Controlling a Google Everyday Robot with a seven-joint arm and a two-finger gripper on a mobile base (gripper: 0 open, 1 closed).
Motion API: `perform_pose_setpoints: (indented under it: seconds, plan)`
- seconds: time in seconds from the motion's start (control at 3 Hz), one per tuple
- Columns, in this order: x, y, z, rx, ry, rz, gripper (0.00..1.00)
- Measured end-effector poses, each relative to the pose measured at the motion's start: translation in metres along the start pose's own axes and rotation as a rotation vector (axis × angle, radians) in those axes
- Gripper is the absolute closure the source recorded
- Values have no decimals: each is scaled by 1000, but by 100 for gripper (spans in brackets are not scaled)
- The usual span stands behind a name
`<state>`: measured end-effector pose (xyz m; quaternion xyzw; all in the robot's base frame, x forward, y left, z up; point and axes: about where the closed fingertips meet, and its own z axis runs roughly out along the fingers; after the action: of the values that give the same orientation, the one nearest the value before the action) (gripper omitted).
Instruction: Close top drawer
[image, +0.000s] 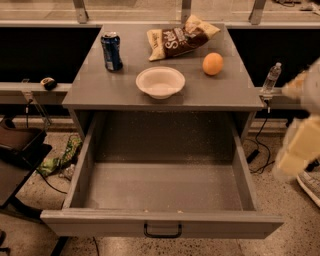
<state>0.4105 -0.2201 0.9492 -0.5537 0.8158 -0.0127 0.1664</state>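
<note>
The top drawer (162, 187) is pulled far out of the grey cabinet, and its speckled grey inside holds nothing. Its plain grey front (100, 225) faces me at the bottom of the view, with a black bar handle (163, 231) in the middle. My gripper (300, 147) shows as a blurred cream shape at the right edge of the view. It is beside the drawer's right wall, apart from it and well away from the handle.
The cabinet top (100, 90) carries a blue can (111, 51), a white bowl (160, 82), a chip bag (180, 37) and an orange (212, 63). A water bottle (270, 80) stands on a ledge at the right. Cables and a green wrapper (62, 157) lie on the floor at the left.
</note>
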Motion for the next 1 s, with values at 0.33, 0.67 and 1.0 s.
perform_pose_setpoints:
  seconds: [0.33, 0.67, 1.0]
  plan:
    - [31, 50, 33, -47, 21, 100, 0]
    - [59, 115, 83, -90, 110, 127, 3]
    - [82, 163, 132, -144, 184, 112, 26]
